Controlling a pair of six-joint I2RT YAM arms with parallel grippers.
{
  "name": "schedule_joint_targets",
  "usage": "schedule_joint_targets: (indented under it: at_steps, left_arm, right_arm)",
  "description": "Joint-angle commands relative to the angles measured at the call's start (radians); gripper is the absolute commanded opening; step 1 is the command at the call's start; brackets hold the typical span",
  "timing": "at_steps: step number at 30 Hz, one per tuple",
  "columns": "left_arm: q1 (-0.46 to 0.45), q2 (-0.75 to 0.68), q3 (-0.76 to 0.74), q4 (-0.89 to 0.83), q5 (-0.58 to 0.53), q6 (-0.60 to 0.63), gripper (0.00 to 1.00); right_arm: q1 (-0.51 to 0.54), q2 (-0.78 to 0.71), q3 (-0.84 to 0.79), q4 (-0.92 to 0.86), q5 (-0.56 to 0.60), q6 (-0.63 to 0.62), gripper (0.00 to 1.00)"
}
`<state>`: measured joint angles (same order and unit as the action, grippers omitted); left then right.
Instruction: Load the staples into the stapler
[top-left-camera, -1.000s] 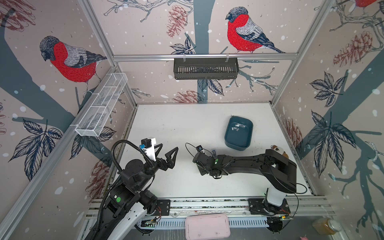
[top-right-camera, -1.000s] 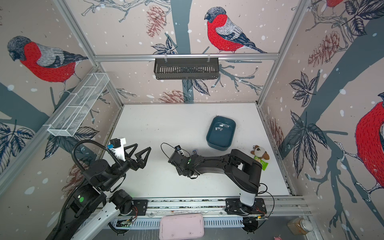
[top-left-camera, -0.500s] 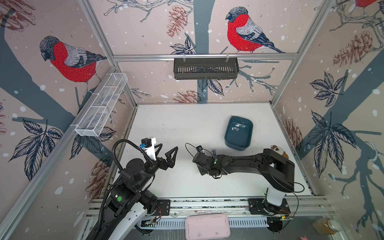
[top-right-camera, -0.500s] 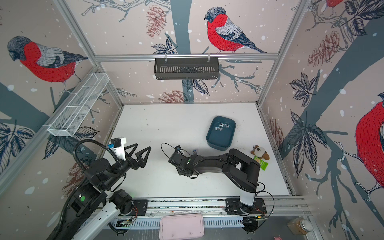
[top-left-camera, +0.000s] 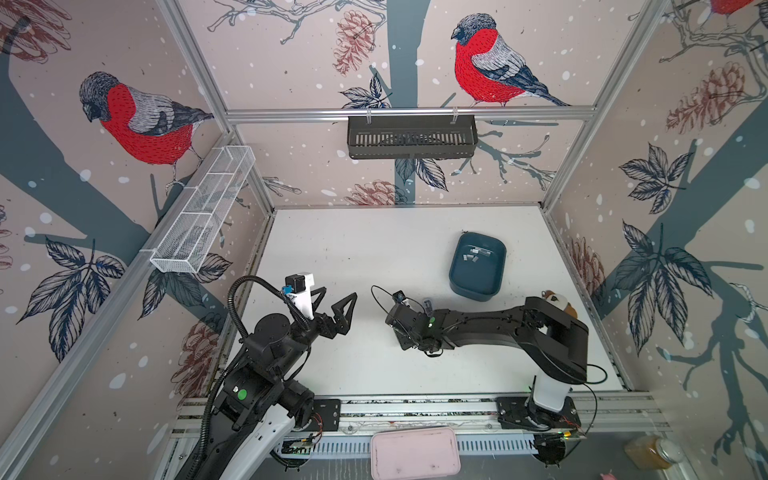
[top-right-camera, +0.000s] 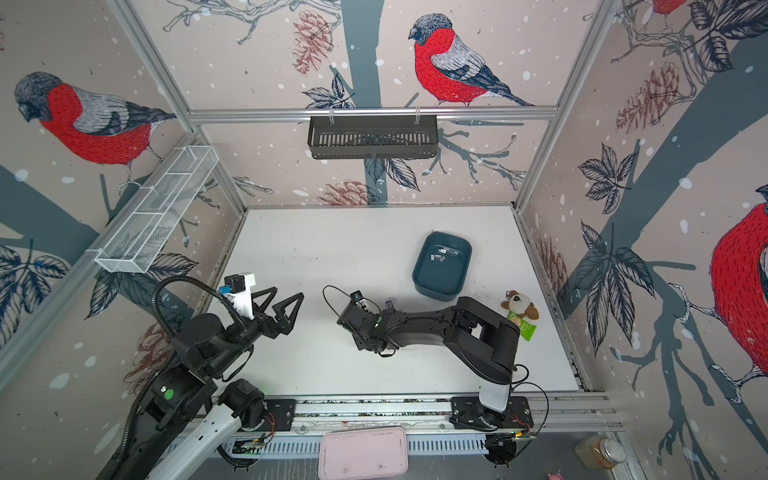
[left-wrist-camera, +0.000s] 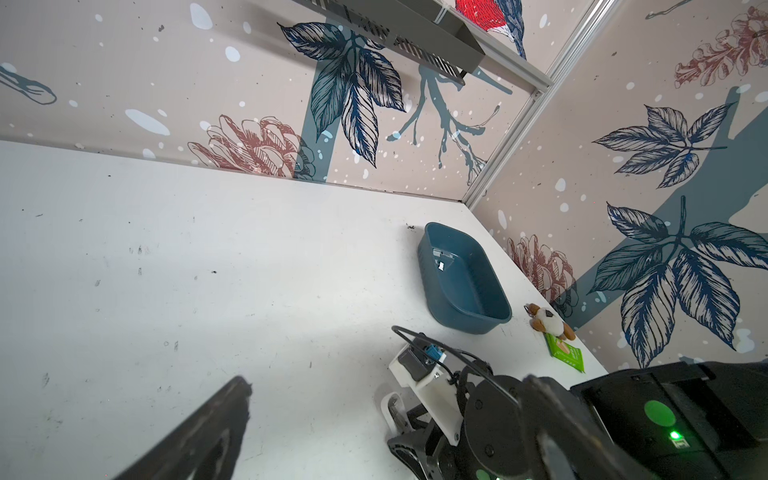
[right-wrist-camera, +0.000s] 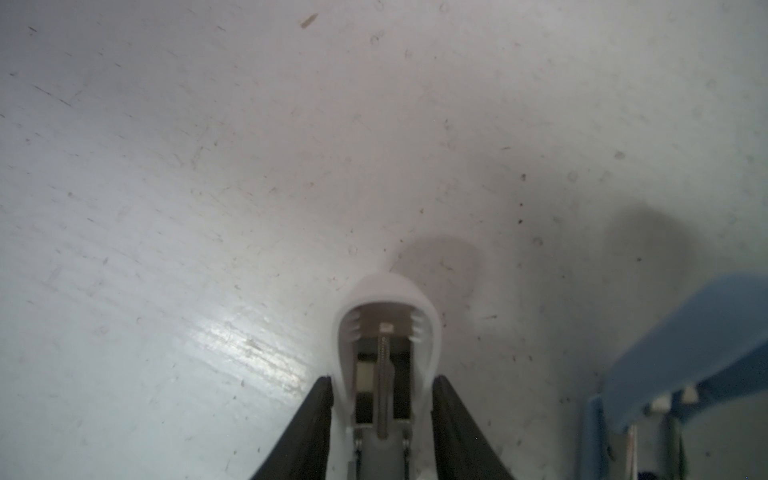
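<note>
Robot lab test cell: aluminium-profile frame, printed wall panels (bullfinches, pinecones), left arm and right arm mounted on front rail.

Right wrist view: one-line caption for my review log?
Opened white stapler, spring and magazine exposed, flanked by fingers of the right gripper over the white table; blue object nearby.

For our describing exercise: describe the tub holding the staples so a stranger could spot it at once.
On the white table, look at the right half, beyond the right arm. There sits a dark teal tub with rounded corners, a few silvery staples at its far end. Unlike the small brown-and-white plush toy nearby, it is an open container.
</note>
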<state>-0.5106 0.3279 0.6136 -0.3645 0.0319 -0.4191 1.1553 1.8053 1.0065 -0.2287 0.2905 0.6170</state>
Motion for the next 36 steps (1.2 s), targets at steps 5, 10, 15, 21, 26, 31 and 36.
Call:
schedule_joint_targets:
  at_steps: [5, 10, 15, 21, 26, 31, 36]
  left_arm:
    - [0.006, 0.002, -0.003, 0.036, 0.028, 0.004, 0.99]
    - [0.008, 0.001, -0.004, 0.036, 0.031, 0.003, 0.99]
    - [0.02, 0.005, -0.005, 0.042, 0.048, 0.005, 0.99]
    - [0.029, 0.011, -0.007, 0.046, 0.059, 0.003, 0.99]
    - [0.03, 0.014, -0.008, 0.048, 0.062, 0.003, 0.99]
    - [0.029, 0.021, -0.009, 0.047, 0.065, 0.003, 0.99]
    - [0.03, 0.027, -0.008, 0.048, 0.067, 0.003, 0.99]
  right_arm:
    - [-0.002, -0.021, -0.014, 0.024, -0.008, 0.001, 0.5]
    - [-0.001, -0.039, -0.022, 0.022, -0.004, 0.004, 0.53]
    - [0.001, -0.07, -0.043, 0.034, -0.011, 0.008, 0.55]
    - [0.006, -0.118, -0.071, 0.055, -0.02, 0.009, 0.57]
    - [0.011, -0.164, -0.097, 0.073, -0.038, 0.004, 0.6]
    - [0.013, -0.218, -0.122, 0.083, -0.038, 0.004, 0.61]
    - [0.011, -0.276, -0.151, 0.094, -0.025, 0.003, 0.61]
